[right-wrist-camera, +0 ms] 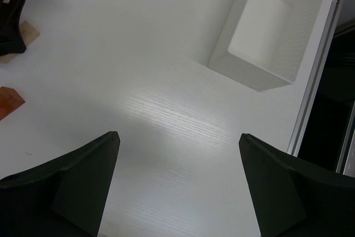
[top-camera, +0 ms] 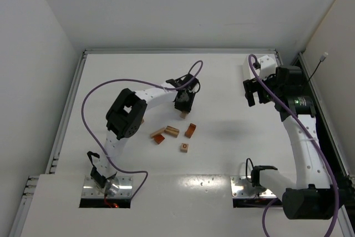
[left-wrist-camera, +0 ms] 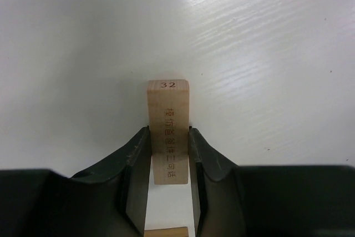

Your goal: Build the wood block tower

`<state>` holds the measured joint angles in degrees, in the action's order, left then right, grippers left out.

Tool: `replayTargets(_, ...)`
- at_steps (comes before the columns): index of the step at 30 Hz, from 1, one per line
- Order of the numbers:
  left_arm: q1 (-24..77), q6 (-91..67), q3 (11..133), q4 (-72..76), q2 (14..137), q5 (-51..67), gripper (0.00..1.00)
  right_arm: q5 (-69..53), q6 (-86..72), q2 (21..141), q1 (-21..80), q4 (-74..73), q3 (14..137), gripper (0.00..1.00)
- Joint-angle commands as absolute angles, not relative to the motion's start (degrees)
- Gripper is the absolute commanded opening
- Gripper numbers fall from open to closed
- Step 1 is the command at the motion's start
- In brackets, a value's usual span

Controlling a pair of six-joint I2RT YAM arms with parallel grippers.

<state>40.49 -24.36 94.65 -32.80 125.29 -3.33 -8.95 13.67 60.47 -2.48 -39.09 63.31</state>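
A tan block [left-wrist-camera: 167, 109] marked 32 is clamped between the fingers of the left tool [left-wrist-camera: 168, 134], its far end reaching past the fingertips; contact with the desk [top-camera: 222, 154] cannot be told. In the top view it is held near centre frame. Below it five loose pieces are scattered close together and unstacked: two tan flat pieces [top-camera: 158, 133] [top-camera: 172, 131], one small reddish piece [top-camera: 160, 140], one reddish-brown arch piece [top-camera: 190, 130] and one tan cube [top-camera: 184, 147]. Bare desk is seen all around them, out to the raised rim. At right, the right tool [right-wrist-camera: 178, 138] is held wide apart and empty, near one white tray [right-wrist-camera: 249, 79] at the upper right edge.
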Motion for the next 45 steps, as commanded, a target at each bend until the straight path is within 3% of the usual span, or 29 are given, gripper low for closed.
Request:
replayTargets(1,39.29,-34.17,95.01,-35.77,128.50,-4.57,0.00,-8.53,12.48,60.47,-2.64,-37.27,63.02,0.86)
replayTargets(22,39.29,-49.22,101.24,-35.24,133.33,-9.32,0.00,-9.58,11.34,59.41,-2.64,-38.32,61.87,0.86)
replayTargets(25,39.29,-49.22,100.73,-34.63,133.33,-9.32,0.23,-9.58,11.34,59.41,-2.64,-38.32,61.87,0.86)
replayTargets(26,39.29,-49.22,100.72,-34.11,133.33,-8.79,0.44,-9.58,11.34,59.41,-2.64,-38.32,61.87,0.86)
replayTargets(27,39.29,-49.22,100.72,-34.10,132.81,-8.79,0.54,-9.58,11.34,59.41,-2.64,-38.32,61.27,0.86)
replayTargets(31,39.29,-47.03,99.67,-32.87,131.67,-7.21,0.82,-10.11,10.81,59.41,-2.64,-37.79,60.73,0.86)
replayTargets(33,39.29,-46.24,99.06,-32.35,130.96,-7.21,0.90,-10.63,10.81,59.41,-2.64,-37.79,60.73,0.86)
replayTargets(41,40.42,-37.28,94.92,-29.45,119.97,-13.27,0.93,-10.63,10.81,58.27,-2.64,-37.27,59.07,0.86)
replayTargets(45,40.43,-29.29,87.91,-25.84,106.13,-15.73,0.90,-11.16,12.56,57.05,-2.11,-36.66,57.84,0.86)
